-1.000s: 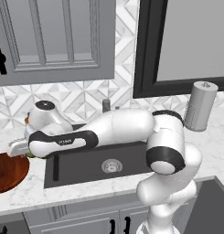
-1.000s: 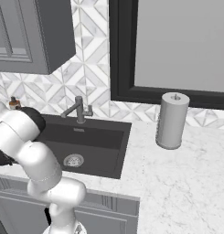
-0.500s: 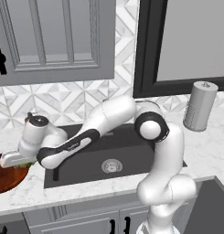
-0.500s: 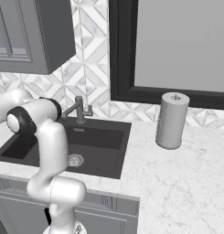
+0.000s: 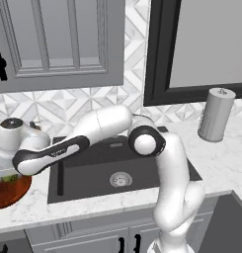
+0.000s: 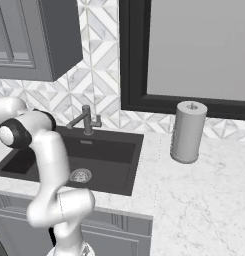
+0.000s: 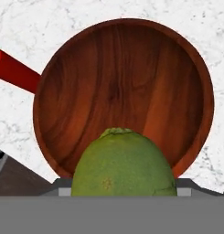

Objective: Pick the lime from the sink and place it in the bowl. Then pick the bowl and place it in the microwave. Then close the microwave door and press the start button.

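The lime (image 7: 122,164) is a round green fruit, large and close at the bottom of the hand view, and it hides my finger tips. Behind it lies the bowl (image 7: 122,82), a wide reddish-brown wooden bowl on white marble. In the left base view my gripper (image 5: 9,170) hangs at the far left, shut on the lime (image 5: 12,177), just above the bowl (image 5: 9,193). The arm stretches over the sink (image 5: 88,170), a dark basin with a round drain (image 5: 120,179). The microwave is out of view.
A red rod-like object (image 7: 13,71) lies beside the bowl. A grey faucet (image 6: 86,119) stands behind the sink (image 6: 114,152). A grey paper towel roll (image 5: 216,114) stands on the marble to the right. Grey cabinets hang above.
The hand has carried the lime further left and lower, from the sink's left edge to just above the bowl. The upper arm has swung left across the sink.
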### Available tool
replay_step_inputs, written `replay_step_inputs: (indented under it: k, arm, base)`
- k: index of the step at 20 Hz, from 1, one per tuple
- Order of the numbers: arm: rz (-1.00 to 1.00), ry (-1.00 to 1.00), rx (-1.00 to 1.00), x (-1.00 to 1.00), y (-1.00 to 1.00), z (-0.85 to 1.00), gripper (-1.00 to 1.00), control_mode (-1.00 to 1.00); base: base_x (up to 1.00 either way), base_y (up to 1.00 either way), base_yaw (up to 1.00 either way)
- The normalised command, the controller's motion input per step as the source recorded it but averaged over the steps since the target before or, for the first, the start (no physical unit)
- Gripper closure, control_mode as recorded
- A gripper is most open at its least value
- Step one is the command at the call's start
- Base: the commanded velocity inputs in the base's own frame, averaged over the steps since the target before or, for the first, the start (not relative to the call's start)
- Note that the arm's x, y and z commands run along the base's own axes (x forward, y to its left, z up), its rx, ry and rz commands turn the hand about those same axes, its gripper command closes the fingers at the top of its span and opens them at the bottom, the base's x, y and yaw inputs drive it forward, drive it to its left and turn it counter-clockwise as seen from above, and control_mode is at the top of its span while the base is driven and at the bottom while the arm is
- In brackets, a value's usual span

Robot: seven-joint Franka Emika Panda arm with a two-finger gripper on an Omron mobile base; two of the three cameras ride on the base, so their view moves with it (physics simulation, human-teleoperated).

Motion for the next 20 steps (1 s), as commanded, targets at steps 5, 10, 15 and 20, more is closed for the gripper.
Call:
replay_step_inputs:
  k: [5,10,15,20]
  arm:
    - [-0.03,0.01,-0.12,0.16,0.24,-0.29,1.0,-1.0]
    - [0.0,0.02,-0.08,0.17,0.14,-0.33,1.0,-1.0]
    - [0.0,0.0,-0.01,0.04,-0.09,-0.38,1.0,-1.0]
    - [0.0,0.0,0.0,0.2,-0.03,-0.49,1.0,-1.0]
  base:
    - [0.0,0.0,0.0]
    - [0.0,0.0,0.0]
    - [0.0,0.0,0.0]
    - [0.0,0.0,0.0]
